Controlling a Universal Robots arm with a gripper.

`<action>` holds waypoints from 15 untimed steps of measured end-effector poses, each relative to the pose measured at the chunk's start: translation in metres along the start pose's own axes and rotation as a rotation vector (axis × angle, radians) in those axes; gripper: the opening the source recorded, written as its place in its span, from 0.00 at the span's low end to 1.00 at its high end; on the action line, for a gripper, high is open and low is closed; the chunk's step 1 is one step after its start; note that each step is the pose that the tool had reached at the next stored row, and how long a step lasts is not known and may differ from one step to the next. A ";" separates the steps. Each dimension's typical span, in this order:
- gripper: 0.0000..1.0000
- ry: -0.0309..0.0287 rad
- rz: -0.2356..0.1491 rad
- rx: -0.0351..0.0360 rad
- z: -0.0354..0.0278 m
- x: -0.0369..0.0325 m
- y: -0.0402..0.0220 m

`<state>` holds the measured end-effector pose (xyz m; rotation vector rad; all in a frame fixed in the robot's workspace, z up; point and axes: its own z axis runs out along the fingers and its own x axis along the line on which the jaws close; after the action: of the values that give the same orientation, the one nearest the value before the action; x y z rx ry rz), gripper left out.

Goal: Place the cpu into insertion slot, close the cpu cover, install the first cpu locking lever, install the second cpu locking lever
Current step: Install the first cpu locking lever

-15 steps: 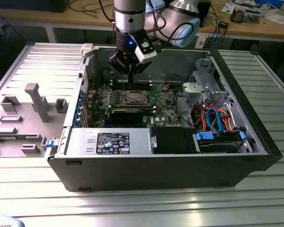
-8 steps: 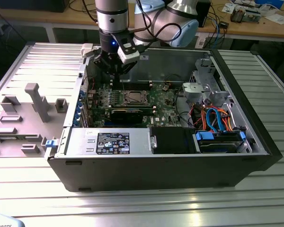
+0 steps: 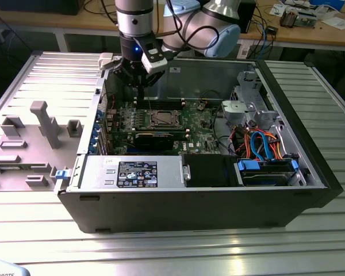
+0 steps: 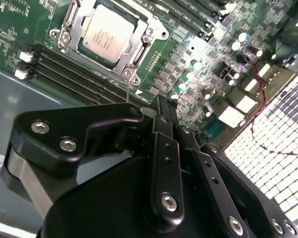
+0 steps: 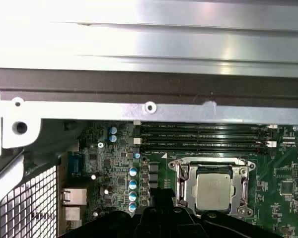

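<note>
The cpu (image 4: 108, 34) lies flat in its socket on the green motherboard (image 4: 198, 54), silver-grey top up. The cpu cover (image 4: 139, 52) sits down around it as a silvery frame. In the first wrist view the cpu (image 5: 214, 191) and cover (image 5: 181, 174) show the same. I cannot tell whether the thin locking levers along the socket's sides are latched. My gripper (image 4: 160, 106) is shut with nothing in it, hanging above the board a short way off the socket's corner. In the exterior view the gripper (image 3: 140, 92) hovers over the case's back part, toward the view's left of the socket (image 3: 164, 119).
The open case wall (image 5: 149, 106) rises close behind the memory slots (image 5: 203, 139). A long black expansion card (image 3: 155, 138) lies in front of the socket. A drive cage with orange and blue cables (image 3: 259, 141) fills the exterior view's right. A grey fixture tray (image 3: 34, 138) stands at the left.
</note>
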<state>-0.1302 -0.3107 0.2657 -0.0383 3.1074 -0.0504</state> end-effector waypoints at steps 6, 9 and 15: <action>0.11 0.0000 0.000 0.0005 -0.0002 -0.0008 0.0090; 0.11 0.0000 0.000 0.0011 -0.0001 -0.0039 0.0093; 0.11 0.0001 0.000 0.0018 0.0000 -0.0091 0.0096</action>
<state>-0.1214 -0.3009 0.2657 -0.0383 3.1074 -0.0532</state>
